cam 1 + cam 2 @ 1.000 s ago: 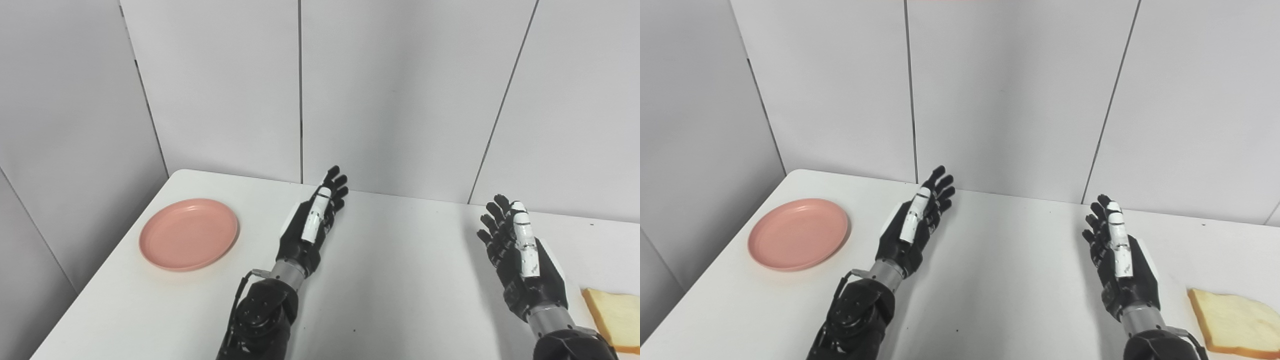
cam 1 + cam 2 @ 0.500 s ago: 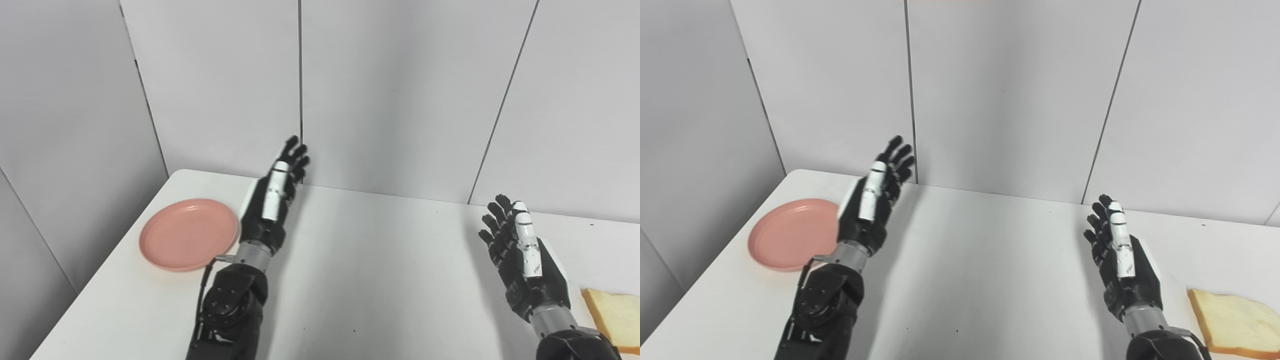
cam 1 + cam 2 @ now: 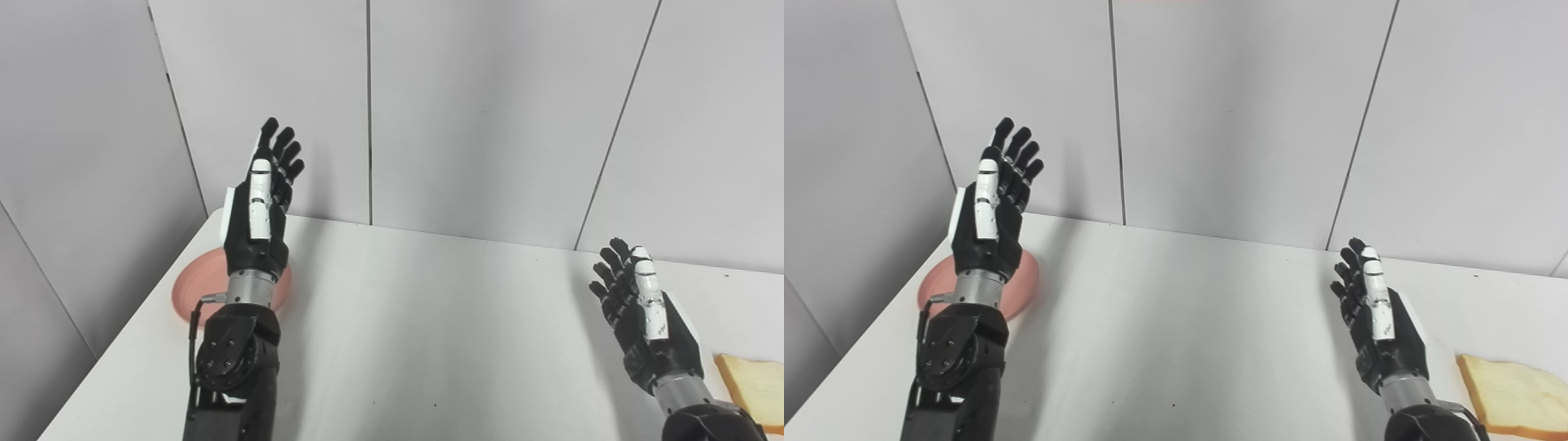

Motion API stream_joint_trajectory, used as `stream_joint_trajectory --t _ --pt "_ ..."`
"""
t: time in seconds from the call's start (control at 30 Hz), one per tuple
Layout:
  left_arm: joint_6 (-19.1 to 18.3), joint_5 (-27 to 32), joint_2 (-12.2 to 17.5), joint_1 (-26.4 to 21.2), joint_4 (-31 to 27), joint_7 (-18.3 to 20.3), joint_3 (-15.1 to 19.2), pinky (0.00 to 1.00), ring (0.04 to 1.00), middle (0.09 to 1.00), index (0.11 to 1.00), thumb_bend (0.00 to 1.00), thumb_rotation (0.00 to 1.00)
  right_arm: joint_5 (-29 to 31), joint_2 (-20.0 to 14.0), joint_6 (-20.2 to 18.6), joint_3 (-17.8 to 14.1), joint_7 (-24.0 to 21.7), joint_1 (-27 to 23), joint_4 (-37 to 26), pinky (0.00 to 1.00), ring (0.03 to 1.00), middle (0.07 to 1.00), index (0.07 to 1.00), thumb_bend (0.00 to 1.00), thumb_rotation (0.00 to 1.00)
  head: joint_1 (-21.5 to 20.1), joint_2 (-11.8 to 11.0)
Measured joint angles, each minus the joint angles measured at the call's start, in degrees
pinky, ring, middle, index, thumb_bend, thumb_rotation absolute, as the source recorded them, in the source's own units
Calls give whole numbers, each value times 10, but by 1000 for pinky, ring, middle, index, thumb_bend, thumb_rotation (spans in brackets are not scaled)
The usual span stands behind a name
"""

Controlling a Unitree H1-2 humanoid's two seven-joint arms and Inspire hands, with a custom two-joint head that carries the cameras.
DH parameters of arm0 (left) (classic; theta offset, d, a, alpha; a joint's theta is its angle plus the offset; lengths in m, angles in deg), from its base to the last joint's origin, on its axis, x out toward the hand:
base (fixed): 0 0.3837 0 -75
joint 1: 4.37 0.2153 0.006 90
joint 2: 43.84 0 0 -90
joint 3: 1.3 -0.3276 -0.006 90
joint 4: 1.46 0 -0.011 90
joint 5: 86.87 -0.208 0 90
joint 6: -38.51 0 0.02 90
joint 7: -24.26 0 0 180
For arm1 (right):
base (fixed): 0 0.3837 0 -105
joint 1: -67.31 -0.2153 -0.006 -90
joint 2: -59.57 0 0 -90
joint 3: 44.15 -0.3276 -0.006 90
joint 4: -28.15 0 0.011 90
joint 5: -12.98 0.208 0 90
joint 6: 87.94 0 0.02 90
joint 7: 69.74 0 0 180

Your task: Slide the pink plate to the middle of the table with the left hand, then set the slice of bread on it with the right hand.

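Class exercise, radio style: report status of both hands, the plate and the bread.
Left hand open, raised over pink plate, not touching. Right hand open, empty, beside bread slice. Plate at table's left edge; middle of table unobstructed.

A white table is set into a corner formed by pale grey walls. The walls are divided into large panels by thin dark vertical seams, and the left wall is angled toward the near side. The scene is evenly lit, and soft shadows are cast on the tabletop, which is marked by a few small dark specks.
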Motion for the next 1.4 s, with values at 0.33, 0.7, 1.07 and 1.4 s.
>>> stream_joint_trajectory --t 0.33,0.7,1.07,1.4 --pt "36 3 34 0 17 -32 53 979 977 965 953 434 1000 4 0 0 0 0 0 0 1000 1000 1000 1000 105 1000 3 1" --pt "61 16 67 1 74 -49 100 1000 994 980 972 407 1000 7 -5 0 3 3 0 -1 1000 1000 1000 1000 107 1000 4 3" --pt "87 41 84 2 142 -56 128 989 964 955 938 388 1000 15 -9 0 7 4 0 -2 1000 1000 1000 1000 103 1000 14 2" --pt "88 83 105 3 174 -52 133 1000 952 946 932 377 1000 14 -11 0 8 4 0 -2 1000 1000 1000 1000 96 1000 20 1"
